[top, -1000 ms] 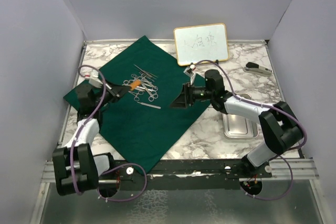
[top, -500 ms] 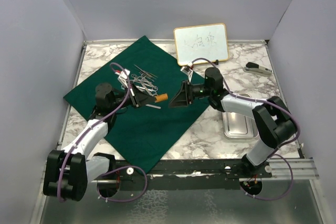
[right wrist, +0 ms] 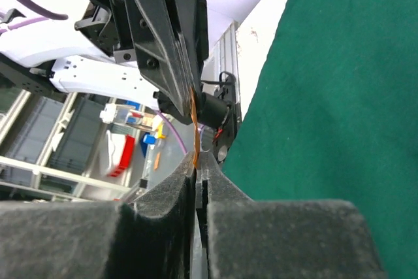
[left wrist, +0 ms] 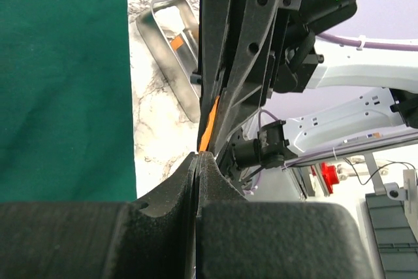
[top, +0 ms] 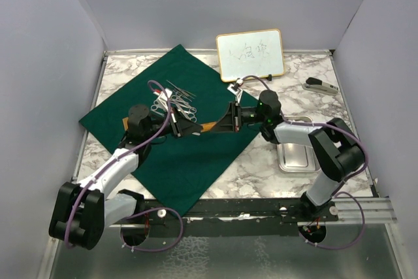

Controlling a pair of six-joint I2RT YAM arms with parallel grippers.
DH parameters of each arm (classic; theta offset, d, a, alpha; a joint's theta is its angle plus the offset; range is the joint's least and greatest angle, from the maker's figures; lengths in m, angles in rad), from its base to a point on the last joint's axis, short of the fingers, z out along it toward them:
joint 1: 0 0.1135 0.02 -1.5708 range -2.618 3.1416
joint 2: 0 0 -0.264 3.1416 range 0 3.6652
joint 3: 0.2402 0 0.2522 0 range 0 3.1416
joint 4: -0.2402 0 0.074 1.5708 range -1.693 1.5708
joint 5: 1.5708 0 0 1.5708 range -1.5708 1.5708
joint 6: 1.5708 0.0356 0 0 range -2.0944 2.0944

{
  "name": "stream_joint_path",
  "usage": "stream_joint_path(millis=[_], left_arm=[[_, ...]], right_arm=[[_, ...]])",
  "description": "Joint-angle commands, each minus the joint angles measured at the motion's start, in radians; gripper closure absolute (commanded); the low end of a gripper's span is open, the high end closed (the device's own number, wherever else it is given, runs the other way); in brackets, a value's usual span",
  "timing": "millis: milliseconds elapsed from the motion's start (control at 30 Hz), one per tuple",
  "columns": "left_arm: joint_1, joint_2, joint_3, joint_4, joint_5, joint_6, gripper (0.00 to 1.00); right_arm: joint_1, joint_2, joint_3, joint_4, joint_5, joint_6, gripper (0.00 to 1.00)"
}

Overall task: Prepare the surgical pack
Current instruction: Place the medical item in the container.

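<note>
Obs.: the left fingers (left wrist: 186,181) are pressed fully shut on one end of a thin orange strip (left wrist: 209,125). The right fingers (right wrist: 179,187) are drawn down to a narrow slit with the strip's other end in it, and they appear to pinch it. In the top view the two sets of tips meet nose to nose. The strip (top: 208,125) spans the short gap between them, clear of the dark green cloth (top: 176,161) that lies below both.

Surroundings: the silver instruments (top: 177,99) lie in a loose pile on the cloth, just beyond the left fingers (top: 189,126). The steel tray (top: 299,169) sits on the marble surface (top: 261,168) behind the right fingers (top: 225,122), off the cloth. No gauze is visible.

Handling, judged: the strip looks very light, flat and flexible. It is seen edge-on from both wrists, so it probably bends or twists under any sideways pull. Hold it across the flat faces, close to the end, with light pressure. Two opposed grips put it in tension, so a tug could crease or tear it. The cloth is soft and bunches if dragged. The instruments are stiff, smooth and slippery.
</note>
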Motion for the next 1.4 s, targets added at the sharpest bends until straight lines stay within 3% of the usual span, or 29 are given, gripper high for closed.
stream_joint_path(millis=[0, 33, 100, 133, 167, 233, 367, 467, 533, 633, 733, 933, 1300, 1367], left_arm=[[-0.005, 0.015, 0.016, 0.029, -0.029, 0.003, 1.0], [-0.005, 0.022, 0.019, 0.029, -0.025, 0.004, 0.97], [-0.004, 0.024, 0.023, 0.029, -0.027, 0.007, 0.68], [-0.004, 0.019, 0.024, 0.027, -0.032, 0.012, 0.58], [-0.002, 0.016, 0.026, 0.018, -0.036, 0.019, 0.53], [-0.001, 0.019, 0.036, 0.01, -0.033, 0.033, 0.58], [0.006, 0.072, 0.074, -0.04, -0.027, 0.069, 0.5], [0.009, 0.106, 0.121, -0.136, -0.059, 0.135, 0.46], [0.012, 0.118, 0.182, -0.292, -0.113, 0.218, 0.41], [0.036, 0.146, 0.291, -0.521, -0.219, 0.35, 0.41], [0.1, 0.165, 0.327, -0.59, -0.224, 0.386, 0.41], [0.218, 0.168, 0.325, -0.646, -0.201, 0.387, 0.42], [0.559, 0.123, 0.33, -0.865, -0.475, 0.413, 0.41], [0.605, 0.128, 0.32, -0.862, -0.516, 0.398, 0.4]], right_arm=[[-0.012, -0.036, -0.069, 0.126, 0.026, 0.075, 0.99], [-0.022, -0.05, -0.085, 0.119, 0.034, 0.074, 0.99], [-0.073, -0.093, -0.125, 0.077, 0.049, 0.062, 0.99], [-0.11, -0.123, -0.15, 0.035, 0.056, 0.044, 0.99], [-0.157, -0.163, -0.174, -0.022, 0.058, 0.01, 0.99], [-0.241, -0.255, -0.201, -0.225, 0.076, -0.104, 0.99], [-0.347, -0.426, -0.152, -0.722, 0.192, -0.366, 0.99], [-0.493, -0.579, -0.162, -0.976, 0.351, -0.474, 0.99], [-0.599, -0.636, -0.155, -1.122, 0.443, -0.54, 0.99], [-0.635, -0.688, -0.151, -1.265, 0.67, -0.541, 0.99], [-0.688, -0.722, -0.163, -1.291, 0.779, -0.509, 0.99], [-0.844, -0.554, -0.216, -1.201, 0.516, -0.457, 0.99], [-0.868, -0.443, -0.301, -1.05, 0.462, -0.451, 0.96], [-0.87, -0.445, -0.312, -1.041, 0.507, -0.438, 0.89]])
